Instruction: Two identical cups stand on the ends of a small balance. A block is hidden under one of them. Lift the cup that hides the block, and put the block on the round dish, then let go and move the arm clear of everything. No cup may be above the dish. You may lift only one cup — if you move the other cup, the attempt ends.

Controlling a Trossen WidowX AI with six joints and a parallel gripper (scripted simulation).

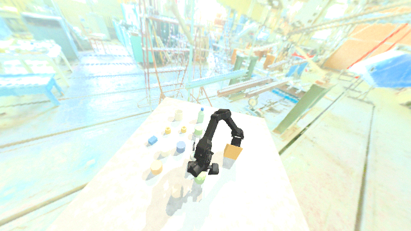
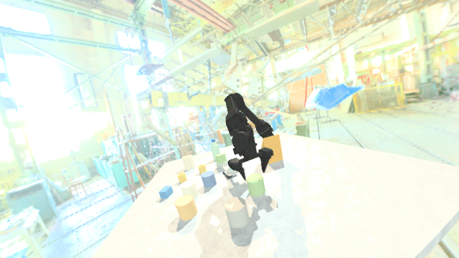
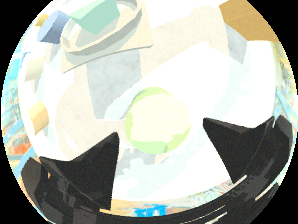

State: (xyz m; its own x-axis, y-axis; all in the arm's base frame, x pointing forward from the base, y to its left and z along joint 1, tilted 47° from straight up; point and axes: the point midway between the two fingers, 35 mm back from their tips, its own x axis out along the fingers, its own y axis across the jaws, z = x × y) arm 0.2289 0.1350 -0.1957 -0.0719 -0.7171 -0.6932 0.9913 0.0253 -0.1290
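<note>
Black in finish, the six-joint arm (image 1: 221, 128) arched over the pale table top (image 1: 257, 192) in the top view, with its gripper (image 1: 203, 169) low near the table's middle. The pale green cup (image 1: 200, 177) stood directly below the gripper, on the table surface. An orange box (image 1: 233, 151) stood beside the arm's base. To the camera's left lay a blue block (image 1: 153, 140), a blue cylinder (image 1: 180, 147), a tan-orange cylinder (image 1: 156, 167) and two small yellow cylinders (image 1: 167, 130). A second green cup (image 1: 198, 129) stood farther back, by a green bottle (image 1: 200, 115).

In the exterior view, the gripper (image 2: 253, 170) hung above the pale green cup (image 2: 255, 184), its jaws spread wide and holding nothing. The fingertips (image 2: 265, 165) ended just above the cup's rim, apart from it. A grey cylinder (image 2: 236, 213) stood nearer the camera, and the tan-orange cylinder (image 2: 186, 207) to its left. A small dark object lay on the table behind the cup; possibly the balance, though glare prevented confirmation.

In the wrist view, the two dark fingers framed the pale green cup (image 3: 160, 125), which was seen from above, centred between them without contact. A shallow round dish (image 3: 133, 11) with a green block in it sat beyond the cup, towards the upper left.
</note>
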